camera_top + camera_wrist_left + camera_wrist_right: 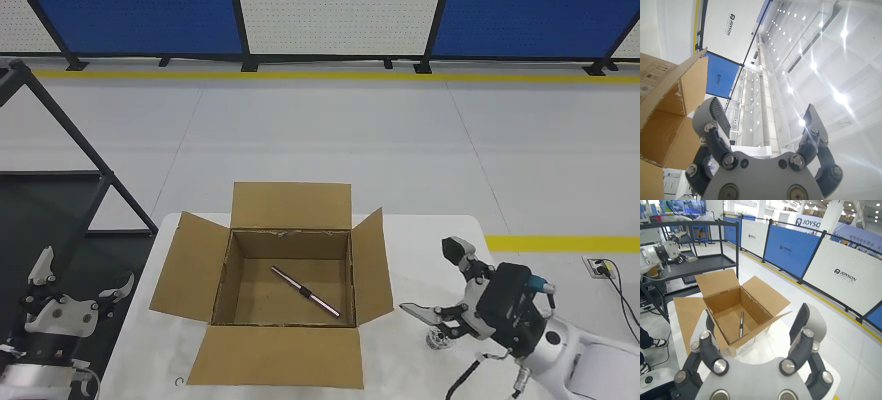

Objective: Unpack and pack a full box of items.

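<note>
right gripper [756, 315], a grey two-fingered claw with black ribbed pads, sits nearest the lens. it is spread wide with nothing between its fingers and hangs over the white table [420, 240]. just ahead of it stands the brown cardboard box [725, 302], all four flaps folded outward. a slim silver metal rod [741, 324] lies flat and slantwise on the box floor, apart from every wall. that rod looks stiff, smooth and probably slippery, light for its length and apt to roll. i judge the safest hold is across its middle, fingers set crosswise to its axis, so neither end tips down. since it lies flush on the cardboard, the pads would have to come very low to catch it. left gripper [762, 108] is likewise spread and empty, off the table's left edge, pointing upward beside a box flap
</note>
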Tool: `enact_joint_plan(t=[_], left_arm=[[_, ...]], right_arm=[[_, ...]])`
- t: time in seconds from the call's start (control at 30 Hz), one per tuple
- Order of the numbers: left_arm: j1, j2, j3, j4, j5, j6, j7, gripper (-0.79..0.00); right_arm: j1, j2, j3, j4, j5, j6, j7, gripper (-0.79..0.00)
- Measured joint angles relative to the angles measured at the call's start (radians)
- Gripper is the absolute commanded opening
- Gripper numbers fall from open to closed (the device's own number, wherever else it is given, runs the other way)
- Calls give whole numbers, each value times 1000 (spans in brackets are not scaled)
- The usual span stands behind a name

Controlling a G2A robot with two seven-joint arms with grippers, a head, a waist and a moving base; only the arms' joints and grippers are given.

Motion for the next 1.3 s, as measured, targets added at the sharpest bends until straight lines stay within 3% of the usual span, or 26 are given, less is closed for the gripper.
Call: enact_joint_plan(t=[0.23, 0.43, 0.77, 1.3], left_arm=[[0, 0, 0, 0, 0, 0, 0, 0], [0, 0, 0, 0, 0, 0, 0, 0], [0, 0, 0, 0, 0, 0, 0, 0], [0, 0, 0, 0, 0, 0, 0, 0]], right_arm=[[-94, 22, 43, 57, -29, -15, 147, 0], [-51, 38, 6, 184, -115, 29, 309, 0], [47, 57, -73, 422, -155, 22, 424, 0], [129, 71, -201, 557, -225, 89, 459, 0]])
